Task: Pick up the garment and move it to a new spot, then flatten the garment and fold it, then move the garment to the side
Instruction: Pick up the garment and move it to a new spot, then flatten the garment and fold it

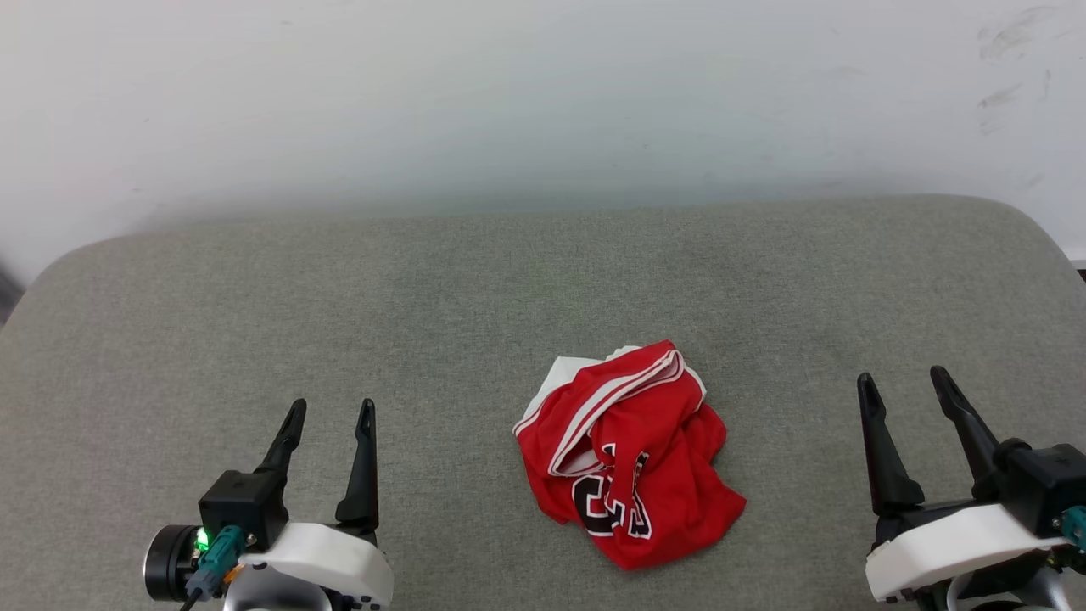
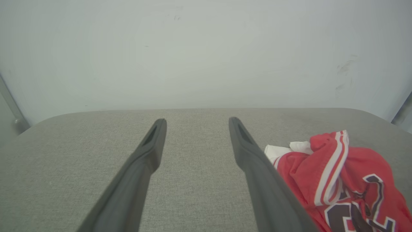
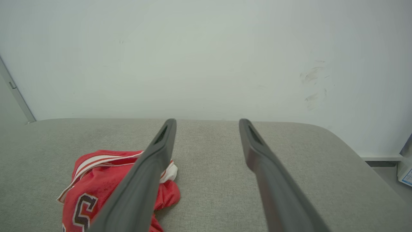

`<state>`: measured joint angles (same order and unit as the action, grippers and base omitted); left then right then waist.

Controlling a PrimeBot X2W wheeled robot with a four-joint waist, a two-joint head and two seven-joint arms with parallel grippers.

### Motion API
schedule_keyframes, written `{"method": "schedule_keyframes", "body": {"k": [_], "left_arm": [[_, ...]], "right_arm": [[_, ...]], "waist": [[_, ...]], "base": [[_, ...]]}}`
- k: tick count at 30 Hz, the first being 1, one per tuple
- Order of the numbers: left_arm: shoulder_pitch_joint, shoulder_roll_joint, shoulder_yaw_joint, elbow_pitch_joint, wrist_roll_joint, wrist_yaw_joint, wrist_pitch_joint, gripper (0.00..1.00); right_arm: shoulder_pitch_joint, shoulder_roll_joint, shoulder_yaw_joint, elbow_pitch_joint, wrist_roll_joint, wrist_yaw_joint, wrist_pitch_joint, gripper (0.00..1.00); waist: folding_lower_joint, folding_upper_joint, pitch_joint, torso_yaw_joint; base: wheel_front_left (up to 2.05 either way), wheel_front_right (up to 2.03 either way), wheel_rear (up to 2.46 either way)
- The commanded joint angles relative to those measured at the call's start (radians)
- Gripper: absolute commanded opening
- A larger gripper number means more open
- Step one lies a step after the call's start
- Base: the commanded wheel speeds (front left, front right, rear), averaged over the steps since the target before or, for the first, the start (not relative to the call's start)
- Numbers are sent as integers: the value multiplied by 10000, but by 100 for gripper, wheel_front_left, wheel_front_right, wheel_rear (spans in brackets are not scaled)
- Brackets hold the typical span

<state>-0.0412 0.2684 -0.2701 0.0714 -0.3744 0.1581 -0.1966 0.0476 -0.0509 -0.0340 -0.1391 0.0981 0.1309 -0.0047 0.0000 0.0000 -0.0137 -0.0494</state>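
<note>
Your left gripper (image 1: 332, 407) and right gripper (image 1: 901, 378) stand spread and empty at the lower corners, and the garment (image 1: 628, 454) lies bunched at lower centre, so a careless pinch may lift tangled layers.

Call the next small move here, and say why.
Likely swing the left gripper inward and down onto the garment to pinch it. It lies crumpled on the grey cushion, untouched, between the open right gripper and the open left gripper.
</note>
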Motion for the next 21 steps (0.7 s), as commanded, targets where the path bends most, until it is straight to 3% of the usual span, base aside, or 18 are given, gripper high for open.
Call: {"method": "schedule_keyframes", "body": {"k": [1,9,14,15,21], "left_arm": [[139,16,29,-45,-38,20,-18,100],[-509,95,-157,-347,137,-42,155,100],[-1936,-34,-1017,-450,252,-786,1150,100],[-2949,-178,-1653,-280,284,-1372,2044,100],[-4300,-489,-2785,508,64,-2299,4049,100]], "right_arm": [[-4,11,5,-41,23,-3,-1,100],[-46,11,-59,-41,95,-3,-19,100],[-213,11,-27,-94,65,-3,-33,100],[-333,12,21,-96,60,-5,-51,100],[-529,11,56,4,147,-3,-152,100]], "waist": [[0,0,5,-10],[0,0,110,27],[0,0,411,13],[0,0,663,-121],[0,0,1165,-541]], "base": [[0,0,0],[0,0,0],[0,0,0],[0,0,0],[0,0,0]]}}
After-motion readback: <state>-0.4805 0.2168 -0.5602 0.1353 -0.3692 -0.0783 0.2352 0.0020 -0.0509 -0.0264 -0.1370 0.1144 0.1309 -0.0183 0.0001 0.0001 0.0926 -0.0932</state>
